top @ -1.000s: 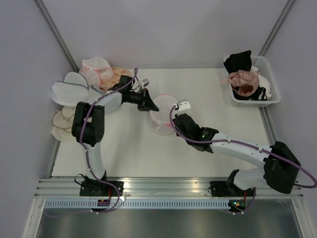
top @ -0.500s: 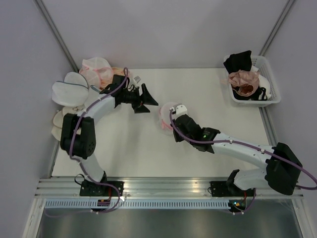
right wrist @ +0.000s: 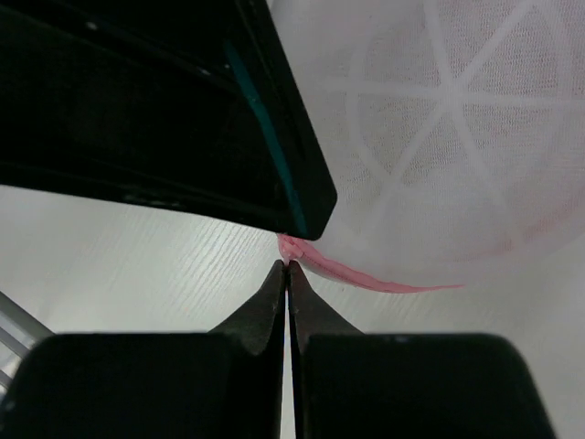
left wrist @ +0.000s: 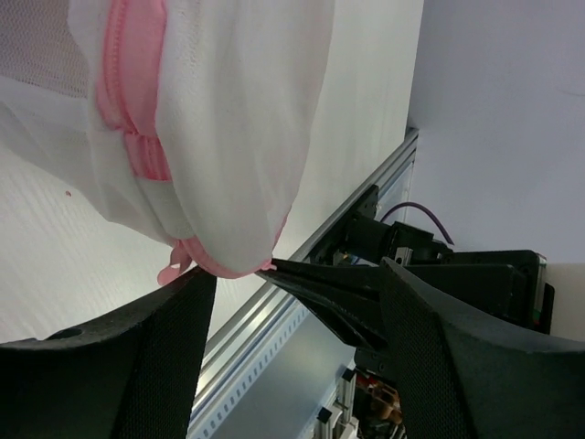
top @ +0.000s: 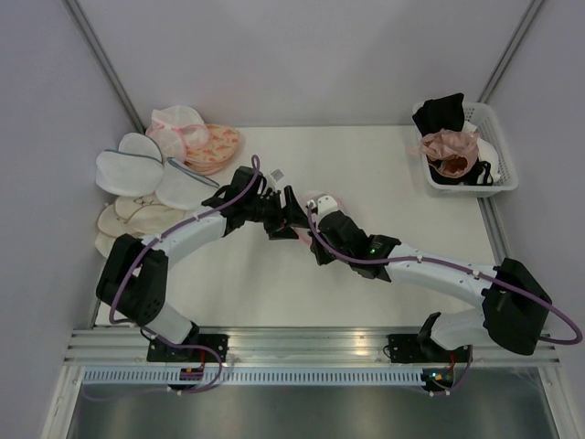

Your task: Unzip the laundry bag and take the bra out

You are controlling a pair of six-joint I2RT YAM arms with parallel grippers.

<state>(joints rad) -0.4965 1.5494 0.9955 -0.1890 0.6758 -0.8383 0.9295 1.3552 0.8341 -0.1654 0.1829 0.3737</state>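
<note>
- Position first: the laundry bag [top: 322, 198] sits mid-table, right at the tips of both arms. The right gripper [top: 313, 219] touches its near edge and the left gripper [top: 291, 218] is just beside it on the left.
- Your right gripper [right wrist: 288, 265] has its fingers pressed together, and they appear to pinch the pink zipper rim [right wrist: 366, 274] at the pouch's lowest edge.
- Your left gripper [left wrist: 297, 274] has its fingers spread wide with nothing between them. In its wrist view the laundry bag [left wrist: 228, 119] hangs just above the gap, with the pink rim running up and away from the tips.
- Judge the next move on that line: the rim's long axis leads away from the left fingers, so they are the nearer free pair to take the zipper pull. I cannot pick the pull out from the rim.
- You cannot make out the bra; it is presumably inside the mesh.
- Surface and room: the table [top: 384, 174] is flat and pale. A pile of other mesh bags [top: 137, 174] lies well to the left and the basket [top: 498, 146] sits at the far right corner, both well apart from the work.
</note>
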